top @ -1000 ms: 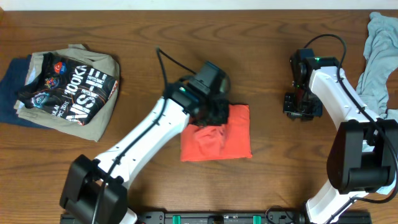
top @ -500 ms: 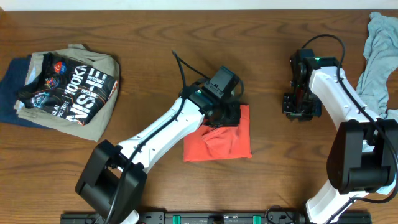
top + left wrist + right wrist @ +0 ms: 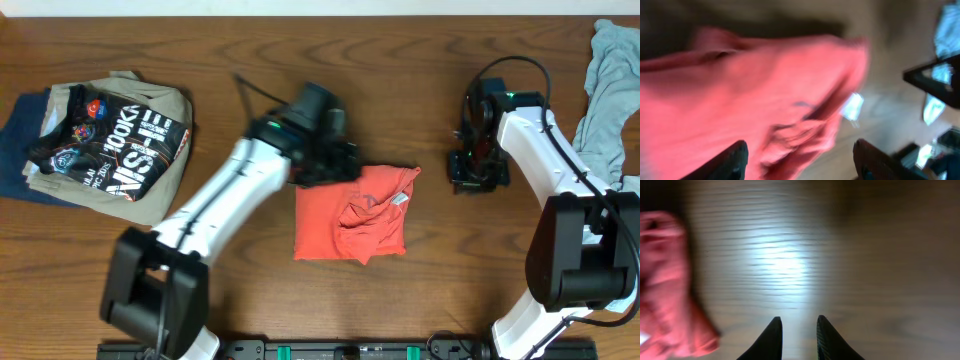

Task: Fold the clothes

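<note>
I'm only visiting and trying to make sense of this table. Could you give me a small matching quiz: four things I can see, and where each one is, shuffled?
Things
1. red-orange T-shirt
2. black printed shirt
3. grey-blue garment
4. right gripper

Places
A. at the table's far right edge, near the top corner in the overhead view
B. over bare wood, just right of the T-shirt
C. on top of the pile at the left
D. middle of the table, folded with one rumpled part

Pairs: 1-D, 2-C, 3-A, 4-B
</note>
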Robot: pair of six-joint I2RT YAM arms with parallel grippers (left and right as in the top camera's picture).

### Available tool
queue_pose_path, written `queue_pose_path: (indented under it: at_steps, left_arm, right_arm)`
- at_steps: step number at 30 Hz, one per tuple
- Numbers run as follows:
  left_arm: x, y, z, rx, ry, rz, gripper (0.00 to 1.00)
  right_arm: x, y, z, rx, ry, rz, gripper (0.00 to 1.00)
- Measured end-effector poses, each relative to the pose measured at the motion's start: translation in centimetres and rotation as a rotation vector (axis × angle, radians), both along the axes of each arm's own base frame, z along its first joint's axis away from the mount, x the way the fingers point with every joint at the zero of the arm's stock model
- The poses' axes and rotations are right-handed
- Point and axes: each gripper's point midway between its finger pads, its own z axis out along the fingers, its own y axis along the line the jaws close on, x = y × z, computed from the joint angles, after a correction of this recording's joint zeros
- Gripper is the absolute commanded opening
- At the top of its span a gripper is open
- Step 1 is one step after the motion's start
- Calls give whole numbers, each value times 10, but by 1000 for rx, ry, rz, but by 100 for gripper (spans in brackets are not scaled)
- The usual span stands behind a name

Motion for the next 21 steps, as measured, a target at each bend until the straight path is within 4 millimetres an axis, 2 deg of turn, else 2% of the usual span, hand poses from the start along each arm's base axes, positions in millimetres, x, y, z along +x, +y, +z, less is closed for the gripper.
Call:
queue_pose_path:
  at_steps: [4, 7, 9, 12, 18, 21]
  left_arm:
    - [16, 50, -3, 30, 32, 92, 69]
    - [24, 68, -3, 36, 24, 115, 69]
    - [26, 73, -6, 40, 16, 110, 69]
    - [22, 75, -13, 46, 14, 87, 69]
    - [19, 74, -30, 51, 17, 63, 69]
    - [16, 75, -43, 60, 47, 59, 69]
  right_arm:
    - [0, 36, 6, 228, -10, 84, 23]
    - [-5, 63, 17, 402, -12, 131, 23]
    - [-9, 80, 27, 518, -9, 157, 24]
    - [-17, 99, 35, 602, 3, 197, 25]
    - [-38, 144, 38, 633, 34, 358, 25]
    - [-48, 165, 32, 594, 30, 461, 25]
